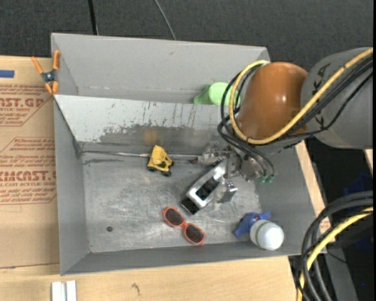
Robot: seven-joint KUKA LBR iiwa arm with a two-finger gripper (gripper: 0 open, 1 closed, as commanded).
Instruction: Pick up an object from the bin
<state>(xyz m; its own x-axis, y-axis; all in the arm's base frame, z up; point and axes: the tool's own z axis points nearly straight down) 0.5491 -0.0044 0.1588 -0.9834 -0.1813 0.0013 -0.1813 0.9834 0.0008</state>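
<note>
My gripper [232, 171] is low in the right half of the bin, under the orange wrist cover. Right at its lower left end is one of its own fingers, black and silver, oblong and tilted. Red sunglasses [183, 224] lie just in front of that, near the bin's front wall. A small yellow toy [159, 159] sits to the left of the gripper, towards the back wall.
A blue and white bottle [261, 231] lies in the front right corner. A green round thing [214, 94] rests on the back wall, partly behind the orange cover. The arm fills the right side.
</note>
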